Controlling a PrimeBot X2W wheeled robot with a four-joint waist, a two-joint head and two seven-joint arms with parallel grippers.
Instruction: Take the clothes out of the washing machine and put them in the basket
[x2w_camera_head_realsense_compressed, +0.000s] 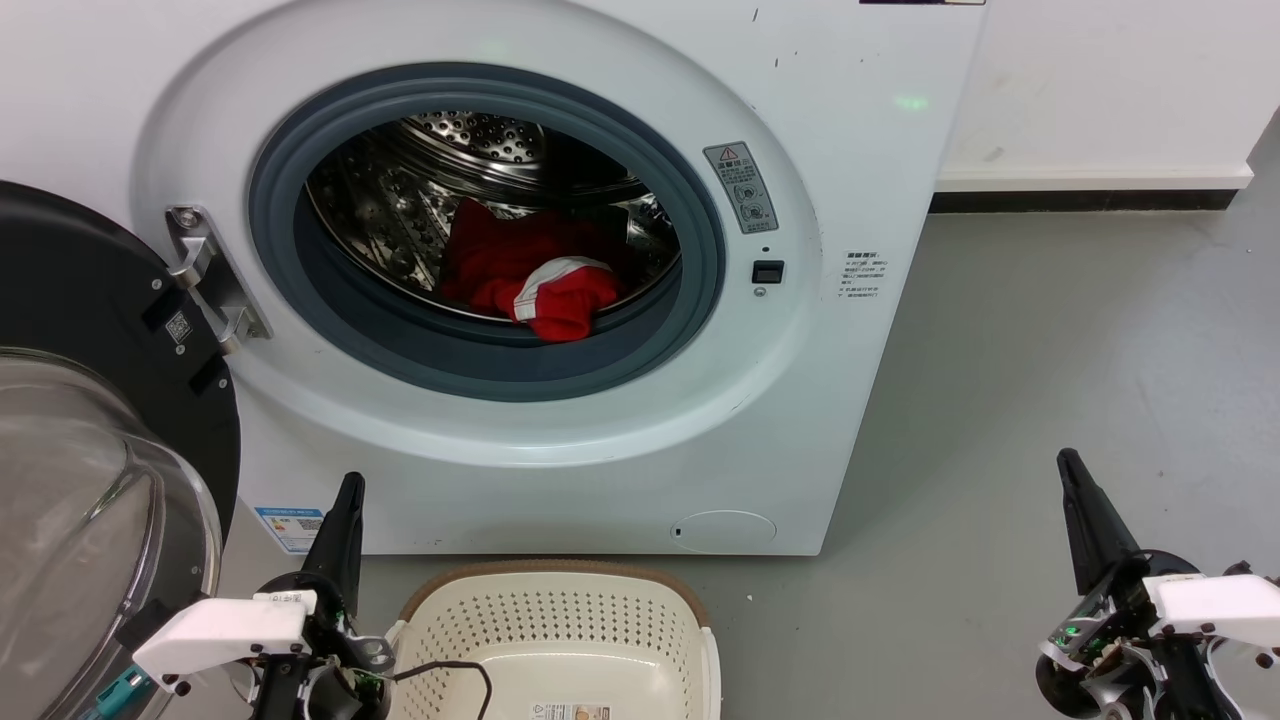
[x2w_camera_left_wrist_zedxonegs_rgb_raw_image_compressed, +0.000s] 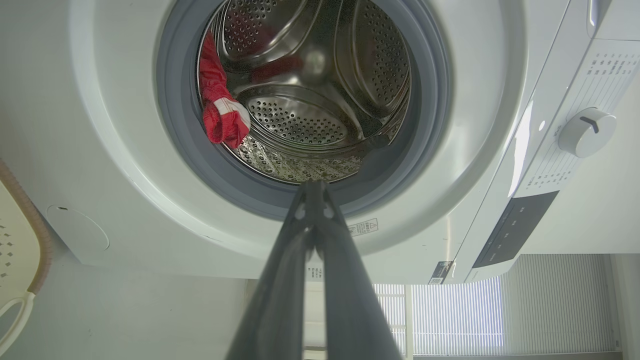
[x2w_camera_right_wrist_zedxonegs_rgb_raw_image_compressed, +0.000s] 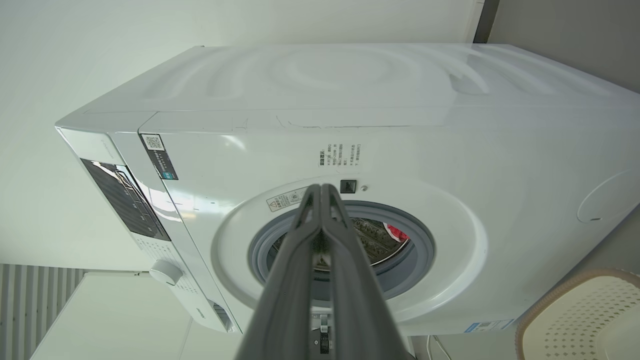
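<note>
The clothes (x2w_camera_head_realsense_compressed: 535, 275), red with a white stripe, lie in the drum of the white washing machine (x2w_camera_head_realsense_compressed: 620, 430), whose door (x2w_camera_head_realsense_compressed: 90, 420) hangs open at the left. The clothes (x2w_camera_left_wrist_zedxonegs_rgb_raw_image_compressed: 220, 112) spill onto the grey gasket in the left wrist view, and a red scrap of the clothes (x2w_camera_right_wrist_zedxonegs_rgb_raw_image_compressed: 398, 232) peeks past the fingers in the right wrist view. The cream basket (x2w_camera_head_realsense_compressed: 560, 640) stands on the floor before the machine. My left gripper (x2w_camera_head_realsense_compressed: 349, 485) is shut and empty, left of the basket. My right gripper (x2w_camera_head_realsense_compressed: 1068, 462) is shut and empty, far right over the floor.
Grey floor (x2w_camera_head_realsense_compressed: 1050, 380) stretches to the right of the machine up to a white wall with a dark skirting strip (x2w_camera_head_realsense_compressed: 1080, 200). A black cable (x2w_camera_head_realsense_compressed: 450, 670) loops over the basket's near left rim. The machine's control dial (x2w_camera_left_wrist_zedxonegs_rgb_raw_image_compressed: 585, 131) faces the left wrist camera.
</note>
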